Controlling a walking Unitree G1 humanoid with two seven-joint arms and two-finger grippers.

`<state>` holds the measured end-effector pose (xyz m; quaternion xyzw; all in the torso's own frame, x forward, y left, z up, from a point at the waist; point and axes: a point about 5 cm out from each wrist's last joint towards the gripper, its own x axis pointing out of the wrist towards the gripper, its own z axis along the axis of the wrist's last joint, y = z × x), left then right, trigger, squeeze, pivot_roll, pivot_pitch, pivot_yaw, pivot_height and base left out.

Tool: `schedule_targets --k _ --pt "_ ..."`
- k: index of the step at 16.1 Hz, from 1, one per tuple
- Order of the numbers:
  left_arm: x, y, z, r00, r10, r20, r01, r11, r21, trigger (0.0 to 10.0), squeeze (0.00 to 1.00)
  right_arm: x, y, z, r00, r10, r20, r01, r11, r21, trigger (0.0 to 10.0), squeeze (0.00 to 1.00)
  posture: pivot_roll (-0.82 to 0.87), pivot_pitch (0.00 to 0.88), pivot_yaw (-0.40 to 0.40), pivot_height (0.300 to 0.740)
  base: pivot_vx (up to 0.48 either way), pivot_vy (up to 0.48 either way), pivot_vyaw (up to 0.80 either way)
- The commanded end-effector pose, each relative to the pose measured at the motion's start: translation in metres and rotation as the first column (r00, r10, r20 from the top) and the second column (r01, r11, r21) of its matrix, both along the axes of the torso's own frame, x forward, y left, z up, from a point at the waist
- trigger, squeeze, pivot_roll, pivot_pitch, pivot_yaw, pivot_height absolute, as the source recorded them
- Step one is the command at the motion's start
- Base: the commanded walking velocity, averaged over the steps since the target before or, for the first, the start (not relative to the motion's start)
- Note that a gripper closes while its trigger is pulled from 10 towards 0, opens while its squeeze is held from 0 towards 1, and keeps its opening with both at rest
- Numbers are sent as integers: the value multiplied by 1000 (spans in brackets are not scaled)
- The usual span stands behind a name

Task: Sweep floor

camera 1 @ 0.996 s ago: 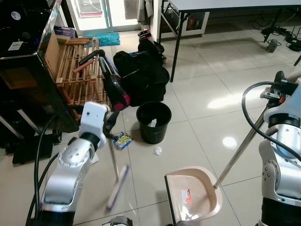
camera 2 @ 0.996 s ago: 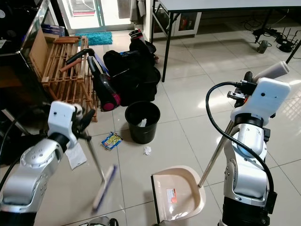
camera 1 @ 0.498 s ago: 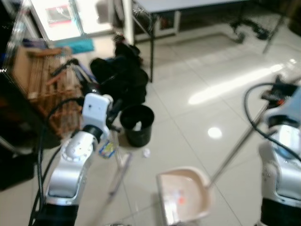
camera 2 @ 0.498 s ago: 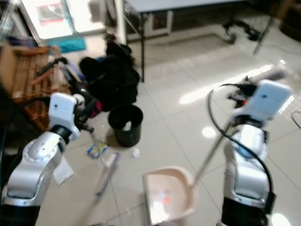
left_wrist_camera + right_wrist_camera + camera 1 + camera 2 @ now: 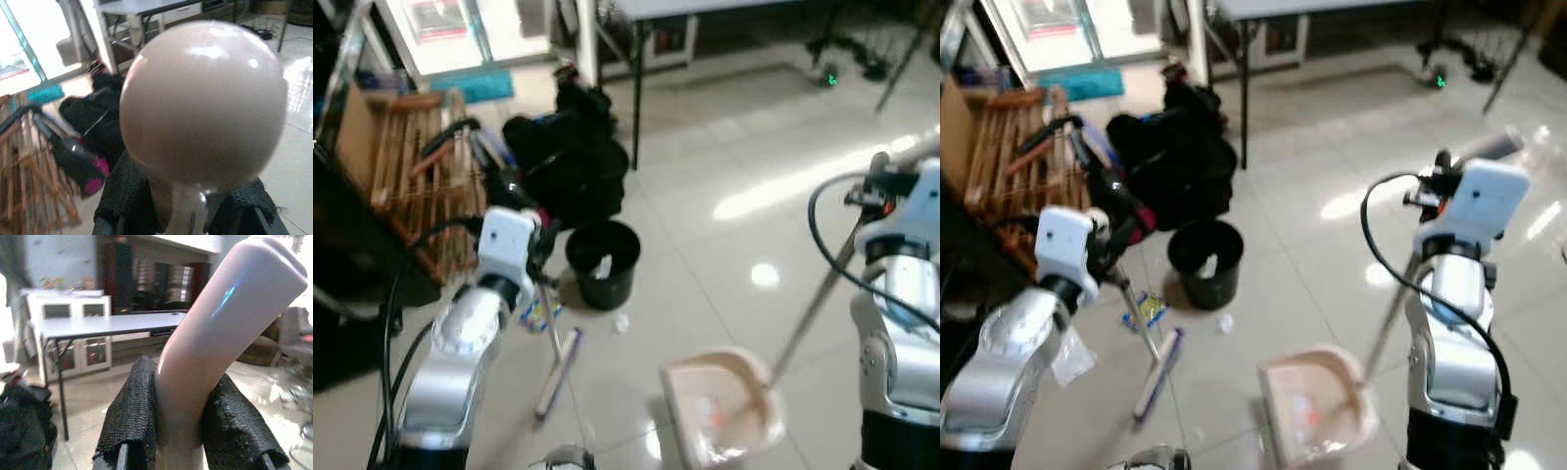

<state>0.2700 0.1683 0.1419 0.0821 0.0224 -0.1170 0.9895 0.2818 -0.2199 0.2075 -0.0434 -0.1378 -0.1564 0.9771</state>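
Observation:
My left gripper (image 5: 542,253) is shut on the thin handle of a broom. The broom head (image 5: 558,372) rests on the tiled floor, left of a crumpled paper scrap (image 5: 622,323). In the left wrist view the handle's round beige knob (image 5: 203,98) sits above the black fingers (image 5: 127,196). My right gripper (image 5: 886,186) is shut on the top grip (image 5: 220,333) of a long-handled beige dustpan (image 5: 720,411). The pan stands on the floor in front of me, with only a label inside. A yellow-blue wrapper (image 5: 533,313) lies by the broom handle.
A black waste bin (image 5: 603,264) holding white paper stands just beyond the scrap. Behind it are black bags (image 5: 573,162), a vacuum (image 5: 499,186) and a wooden rack (image 5: 406,176). A dark cabinet (image 5: 342,225) is on the left. A folding table (image 5: 636,59) stands further back.
The whole picture swung and blurred as the camera moved. Both grippers keep hold of their handles. The broom head now lies slightly closer to the paper scrap.

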Motion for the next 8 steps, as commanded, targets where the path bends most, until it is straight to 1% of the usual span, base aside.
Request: schedule_targets --k 1,2,3,4,8 --pt "-2 3 7 1000 9 25 -9 1000 18 10000 0 4 10 5 999 39 20 -39 999 -4 10000 0 -21 107 -8 740 292 0 800" --pt "-2 3 7 1000 14 25 -15 1000 21 10000 0 5 10 8 999 32 38 -32 999 -1 10000 0 -19 102 -6 740 285 0 719" --pt "0 2 7 999 16 29 -17 1000 23 10000 0 5 9 10 997 19 69 -21 999 28 10000 0 -19 102 -5 740 289 0 0" --pt "3 1 8 999 13 32 -13 1000 27 10000 0 6 8 11 997 10 71 -13 999 38 10000 0 -21 104 -2 740 289 0 0" --pt "10 -5 9 999 -9 35 8 999 31 10000 0 5 6 11 997 -8 81 7 1000 16 10000 0 -30 100 12 740 289 0 0"
